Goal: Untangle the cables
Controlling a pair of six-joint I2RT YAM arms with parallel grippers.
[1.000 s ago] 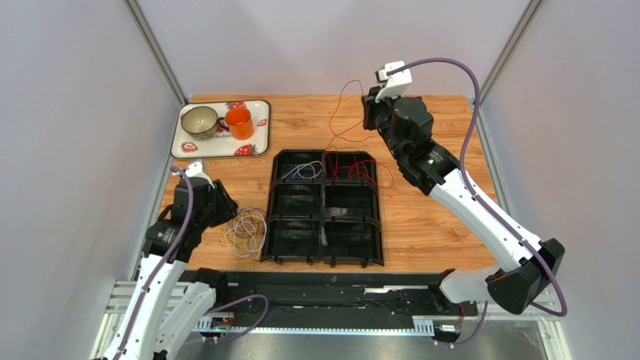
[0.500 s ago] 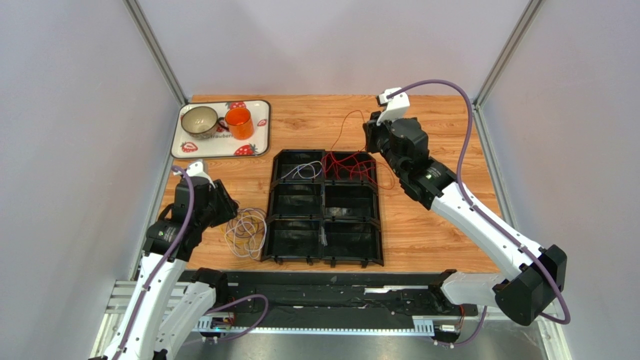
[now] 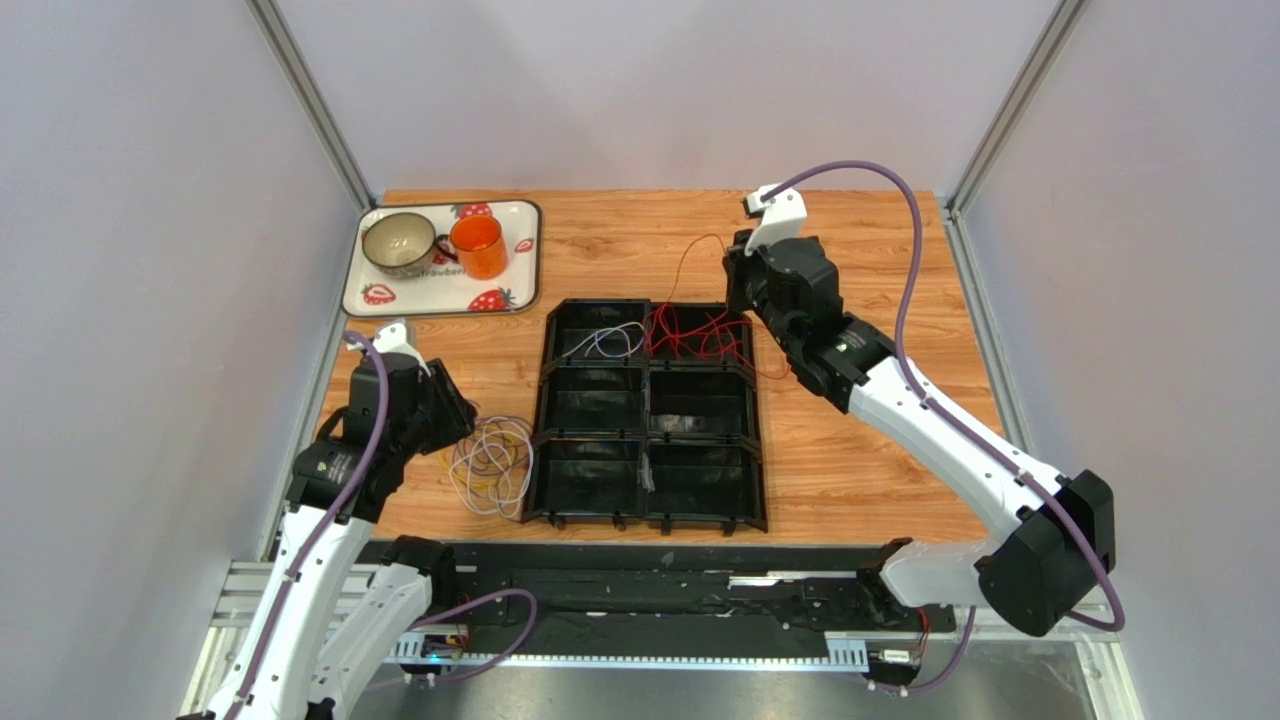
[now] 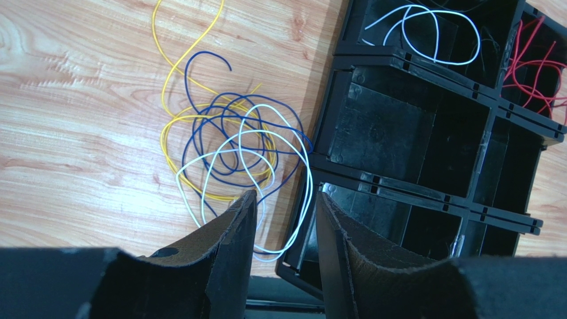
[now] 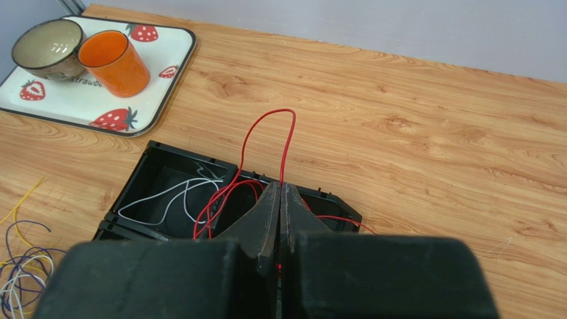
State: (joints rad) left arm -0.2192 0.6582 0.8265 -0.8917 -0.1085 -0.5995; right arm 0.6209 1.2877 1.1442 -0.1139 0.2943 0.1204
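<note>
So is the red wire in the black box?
Partly: most of the red wire lies in the black box, far right compartment; one loop sticks out, pinched by the right pincer.

Tabletop [image 3: 819, 465] lies open right of the organiser [image 3: 646, 438]; cables [image 3: 492, 462] and serving tray [image 3: 439, 288] crowd its left.

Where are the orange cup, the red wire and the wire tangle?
orange cup [image 5: 123, 73], right wrist view, side wall
red wire [image 5: 273, 111], right wrist view, loop's top
wire tangle [image 4: 229, 133], left wrist view, its middle
</note>
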